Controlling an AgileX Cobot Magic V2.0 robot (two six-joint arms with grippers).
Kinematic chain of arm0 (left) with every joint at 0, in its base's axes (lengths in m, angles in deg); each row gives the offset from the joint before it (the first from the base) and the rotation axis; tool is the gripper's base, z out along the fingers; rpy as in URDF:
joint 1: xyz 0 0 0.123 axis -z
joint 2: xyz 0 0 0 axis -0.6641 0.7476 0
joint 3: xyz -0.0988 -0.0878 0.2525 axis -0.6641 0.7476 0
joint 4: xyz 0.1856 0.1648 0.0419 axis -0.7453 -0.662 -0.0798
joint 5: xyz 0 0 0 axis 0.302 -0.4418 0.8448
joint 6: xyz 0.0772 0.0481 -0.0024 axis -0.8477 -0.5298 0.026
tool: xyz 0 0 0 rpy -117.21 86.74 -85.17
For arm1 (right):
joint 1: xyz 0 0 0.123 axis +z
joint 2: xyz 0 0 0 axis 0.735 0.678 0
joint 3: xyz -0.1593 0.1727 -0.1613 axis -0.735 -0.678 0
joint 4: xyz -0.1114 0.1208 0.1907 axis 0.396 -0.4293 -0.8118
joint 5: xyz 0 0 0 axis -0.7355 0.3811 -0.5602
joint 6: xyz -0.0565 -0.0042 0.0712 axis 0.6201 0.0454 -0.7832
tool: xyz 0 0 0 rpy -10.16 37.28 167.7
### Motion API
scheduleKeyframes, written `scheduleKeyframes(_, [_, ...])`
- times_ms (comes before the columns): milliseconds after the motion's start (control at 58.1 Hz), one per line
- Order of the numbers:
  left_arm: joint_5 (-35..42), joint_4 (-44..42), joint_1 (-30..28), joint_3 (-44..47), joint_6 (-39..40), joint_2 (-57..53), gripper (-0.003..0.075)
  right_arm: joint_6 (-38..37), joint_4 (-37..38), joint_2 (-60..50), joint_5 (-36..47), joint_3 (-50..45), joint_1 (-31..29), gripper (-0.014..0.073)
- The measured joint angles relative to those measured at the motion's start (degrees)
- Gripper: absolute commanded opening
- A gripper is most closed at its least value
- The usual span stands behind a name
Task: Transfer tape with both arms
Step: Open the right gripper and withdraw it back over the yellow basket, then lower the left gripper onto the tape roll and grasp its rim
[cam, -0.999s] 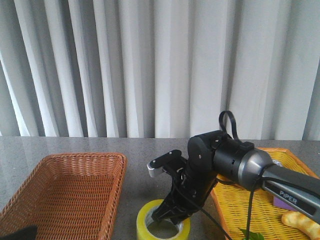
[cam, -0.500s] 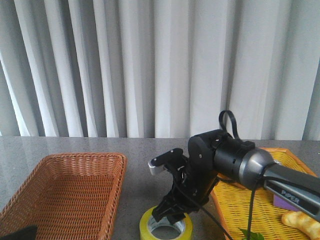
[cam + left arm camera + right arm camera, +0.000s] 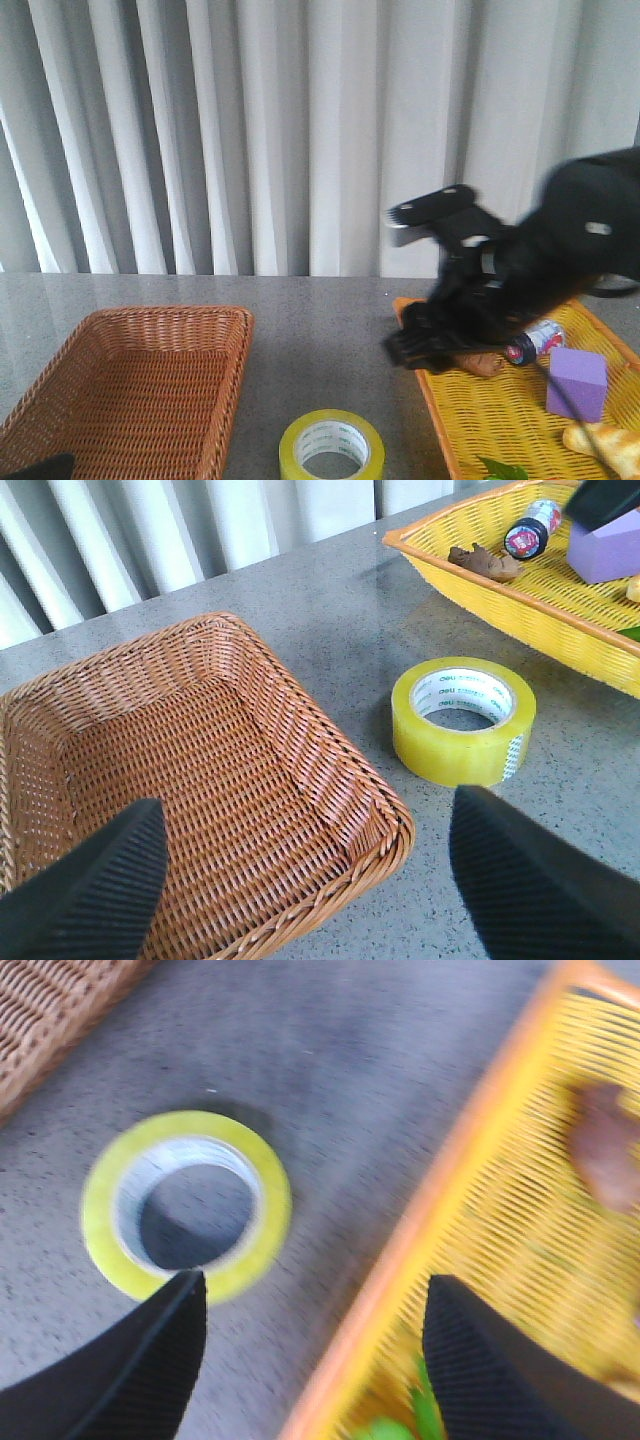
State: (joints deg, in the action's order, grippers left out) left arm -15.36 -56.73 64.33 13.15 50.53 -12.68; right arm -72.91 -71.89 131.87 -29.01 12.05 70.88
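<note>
The tape (image 3: 332,447), a yellow roll with a white printed core, lies flat on the grey table between the two baskets. It also shows in the left wrist view (image 3: 463,720) and in the right wrist view (image 3: 186,1205). My right gripper (image 3: 310,1360) is open and empty. It is raised, blurred with motion, over the near left edge of the yellow tray, up and to the right of the tape (image 3: 412,348). My left gripper (image 3: 310,890) is open and empty, above the near corner of the brown wicker basket, left of the tape.
A brown wicker basket (image 3: 130,390) stands at the left. A yellow tray (image 3: 470,430) at the right holds a purple block (image 3: 577,383), a small bottle (image 3: 535,343), a brown item (image 3: 480,362), bread (image 3: 605,445) and a green leaf (image 3: 505,468). White curtains hang behind.
My right gripper was down in the tape roll. It has let the roll go and swung up and to the right, over the yellow tray. The tape stays on the table.
</note>
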Motion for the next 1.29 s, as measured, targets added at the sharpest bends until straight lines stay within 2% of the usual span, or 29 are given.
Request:
scheduleKeyframes(310, [0.0, 0.1, 0.0, 0.0, 0.0, 1.0, 0.0571, -2.4, -0.3, -25.0, 8.9, -27.6, -12.0, 0.0438])
scheduleKeyframes(568, [3.0, 4.0, 1.0, 0.0, -1.9, 8.0, 0.0549, -2.4, -0.9, -43.3, 12.2, -44.2, -13.0, 0.0438])
scheduleKeyframes(758, [4.3, 6.0, 6.2, -4.1, -6.4, 16.9, 0.0504, -2.4, -0.9, -51.1, 12.6, -49.0, -13.0, 0.0438])
scheduleKeyframes(965, [1.2, 6.2, 10.8, -16.4, -8.9, 30.3, 0.0486, -2.4, -0.9, -54.4, 10.2, -49.7, -13.0, 0.0438])
scheduleKeyframes(1292, [-7.1, 2.9, 11.9, -37.7, -9.1, 53.1, 0.0486, -2.4, -0.9, -54.7, 9.3, -49.7, -13.0, 0.0438])
